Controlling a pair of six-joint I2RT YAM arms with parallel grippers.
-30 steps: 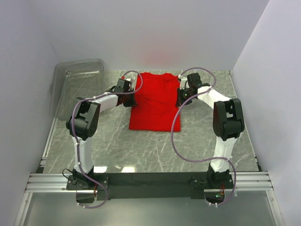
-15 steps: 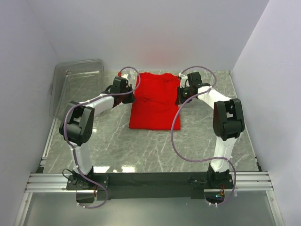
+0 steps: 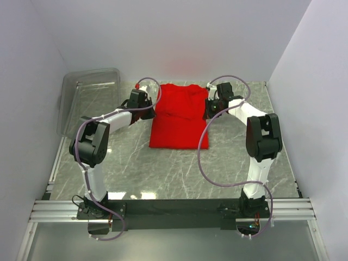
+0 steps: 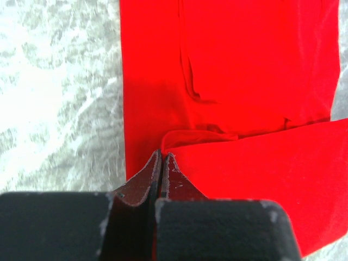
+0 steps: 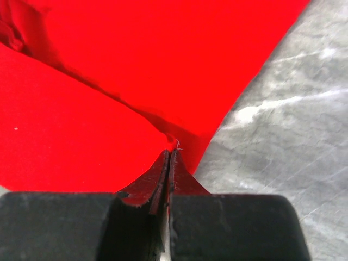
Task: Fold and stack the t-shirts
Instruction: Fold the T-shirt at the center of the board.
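Spanning left claw [image 4: 163, 156] to right claw [image 5: 169, 153]: t-shirt [image 3: 176, 119]

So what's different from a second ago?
The left arm swung its elbow outward to the left, and the left gripper shifted slightly farther back, pinching the t-shirt edge. The right gripper closed fully on the opposite edge. The shirt's near half shifted slightly back and the clear bin stayed put.

No legible text, labels, brands or numbers, t-shirt [image 3: 176, 117] unprinted
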